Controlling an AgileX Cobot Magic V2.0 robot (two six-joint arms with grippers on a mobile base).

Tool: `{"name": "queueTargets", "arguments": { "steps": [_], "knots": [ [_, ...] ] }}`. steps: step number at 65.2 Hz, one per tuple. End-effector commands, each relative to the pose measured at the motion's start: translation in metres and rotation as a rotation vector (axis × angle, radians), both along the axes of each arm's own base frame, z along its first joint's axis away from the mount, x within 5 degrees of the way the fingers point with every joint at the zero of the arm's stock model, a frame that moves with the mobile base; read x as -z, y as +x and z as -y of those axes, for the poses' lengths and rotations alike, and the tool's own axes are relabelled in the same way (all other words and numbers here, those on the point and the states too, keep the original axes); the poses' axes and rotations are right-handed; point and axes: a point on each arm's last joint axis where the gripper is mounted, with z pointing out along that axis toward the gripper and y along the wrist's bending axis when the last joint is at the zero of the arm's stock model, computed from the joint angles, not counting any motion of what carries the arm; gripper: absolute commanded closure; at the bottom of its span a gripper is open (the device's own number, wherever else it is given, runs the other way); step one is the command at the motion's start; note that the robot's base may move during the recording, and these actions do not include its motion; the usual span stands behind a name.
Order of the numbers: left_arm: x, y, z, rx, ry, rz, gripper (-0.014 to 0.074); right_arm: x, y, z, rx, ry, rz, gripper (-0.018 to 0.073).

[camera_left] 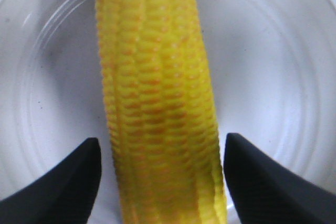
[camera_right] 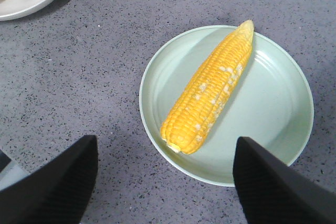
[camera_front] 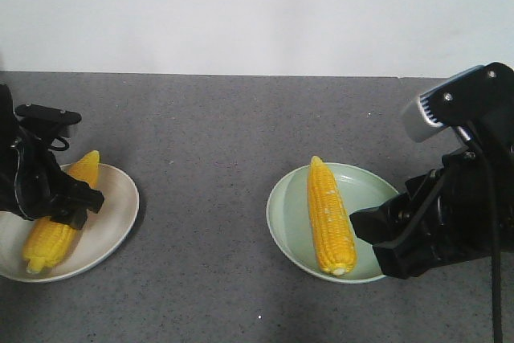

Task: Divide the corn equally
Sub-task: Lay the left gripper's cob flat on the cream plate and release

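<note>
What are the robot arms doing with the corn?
The robot is sharing out corn between two plates. Right now each plate has one cob. The left gripper is open, with its fingers on either side of the corn cob lying on the white plate. The right gripper is open too, above the table beside the green plate, which holds the other corn cob.
</note>
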Motion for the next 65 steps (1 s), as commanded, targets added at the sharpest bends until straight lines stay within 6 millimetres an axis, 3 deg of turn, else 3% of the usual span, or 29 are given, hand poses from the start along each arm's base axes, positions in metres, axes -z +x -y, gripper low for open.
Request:
{"name": "queueTargets", "arguments": {
  "steps": [1, 13, 25, 51, 57, 65],
  "knots": [
    [-0.021, 0.001, -0.001, -0.011, -0.018, 0.081, 0.0087, -0.014, 0.001, 0.0, -0.007, 0.038, 0.084, 0.0034],
    [-0.03, -0.003, -0.001, -0.002, -0.022, 0.119, 0.0087, -0.014, 0.001, 0.0, -0.007, 0.038, 0.084, 0.0034],
    [-0.057, -0.018, 0.0, -0.002, -0.069, 0.203, 0.0087, -0.014, 0.001, 0.0, -0.007, 0.038, 0.084, 0.0034],
    [-0.138, -0.085, 0.009, 0.134, -0.295, 0.506, 0.0094, -0.014, 0.0, 0.0, -0.007, 0.039, 0.084, 0.0034],
    [-0.148, -0.104, 0.007, 0.159, -0.314, 0.572, 0.0094, -0.013, 0.0, 0.0, -0.007, 0.039, 0.08, 0.0034],
    [-0.148, -0.126, 0.003, 0.159, -0.321, 0.642, 0.0094, -0.013, 0.0, 0.0, -0.007, 0.038, 0.078, 0.0034]
  ]
}}
